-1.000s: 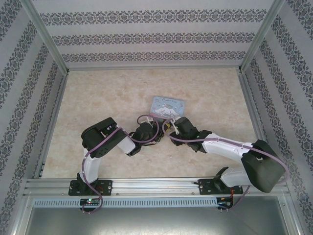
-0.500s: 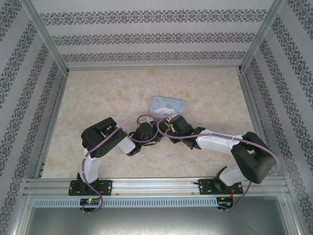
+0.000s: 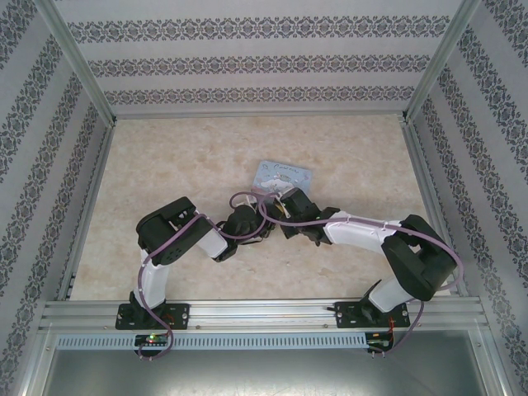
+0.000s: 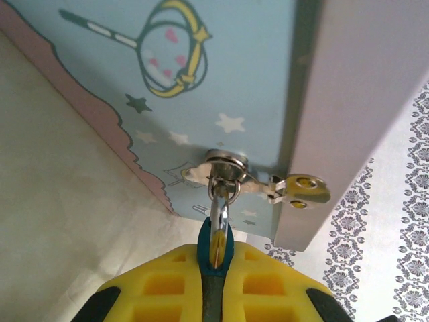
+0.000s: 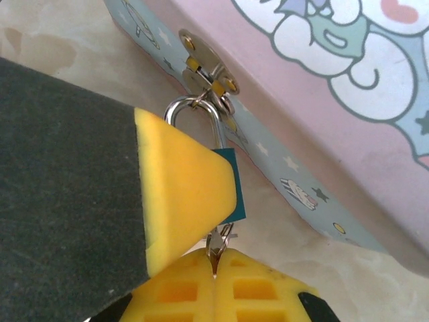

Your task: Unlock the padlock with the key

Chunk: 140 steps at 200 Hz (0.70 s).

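The padlock (image 4: 204, 255) has a small teal body, and its thin shackle (image 5: 194, 107) hangs through the metal hasp (image 5: 208, 70) on the front of the pastel-blue cartoon tin (image 3: 285, 175). My left gripper (image 4: 216, 260) is shut on the padlock body; one of its yellow fingers (image 5: 181, 181) covers most of the padlock (image 5: 236, 191) in the right wrist view. Directly under the padlock's bottom edge, my right gripper (image 5: 216, 258) is shut on the key (image 5: 220, 240), a tiny metal piece with a wire ring. The key's blade is hidden. In the top view both grippers meet at the tin's near edge (image 3: 272, 213).
The tin lies on a beige marbled table (image 3: 181, 165) inside an aluminium frame with patterned walls (image 3: 264, 58). Both arms are folded in toward the middle. The pink lid (image 5: 348, 87) of the tin rises right behind the hasp.
My right arm has swung left toward the padlock and its jaws have closed on the key. My left gripper has kept its hold on the padlock without moving.
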Tool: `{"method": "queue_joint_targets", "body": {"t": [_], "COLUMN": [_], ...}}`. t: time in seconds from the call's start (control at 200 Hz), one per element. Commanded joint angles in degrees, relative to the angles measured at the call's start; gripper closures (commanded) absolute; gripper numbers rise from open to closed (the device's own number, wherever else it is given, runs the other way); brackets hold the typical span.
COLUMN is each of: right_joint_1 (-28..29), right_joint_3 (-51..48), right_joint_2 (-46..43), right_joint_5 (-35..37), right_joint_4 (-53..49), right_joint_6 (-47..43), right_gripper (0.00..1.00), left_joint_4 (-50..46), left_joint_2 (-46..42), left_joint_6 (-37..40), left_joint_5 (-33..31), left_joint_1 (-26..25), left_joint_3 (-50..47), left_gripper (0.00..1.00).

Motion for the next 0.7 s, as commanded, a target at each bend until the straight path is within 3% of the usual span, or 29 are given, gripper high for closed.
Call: {"method": "queue_joint_targets", "body": {"t": [0.0, 0.155, 0.205, 0.27, 0.39, 0.695], "right_joint_1": [-1.83, -5.31, -6.34, -7.37, -9.78, -10.47], "right_joint_3": [1.68, -0.82, -1.69, -3.19, -6.35, -10.38], "right_joint_2": [-0.54, -3.95, -5.55, -8.23, -12.92, -12.17], "right_joint_5": [-5.69, -17.96, -21.12, -22.2, -23.15, -25.8], "right_joint_4": [3.19, 5.82, 6.3, 6.74, 7.95, 14.64], "right_joint_6": [2.32, 6.03, 7.64, 9.83, 15.05, 27.21], "right_gripper": [1.0, 0.99, 0.86, 0.61, 0.45, 0.42], "left_joint_4": [-3.68, -3.84, -3.89, -3.81, -3.97, -11.53], "left_joint_2": [-0.79, -0.74, -0.63, -0.49, -0.33, -3.66], "left_joint_6": [0.17, 0.26, 0.29, 0.31, 0.65, 6.42], "left_joint_5": [2.68, 2.47, 2.32, 2.28, 2.3, 2.89], "left_joint_1": [-0.32, -0.27, -0.21, -0.1, -0.01, -0.01], "left_joint_3": [-1.0, -1.14, -1.19, -1.32, -1.78, -2.92], "left_gripper": [1.0, 1.0, 1.0, 1.0, 1.0, 1.0]}}
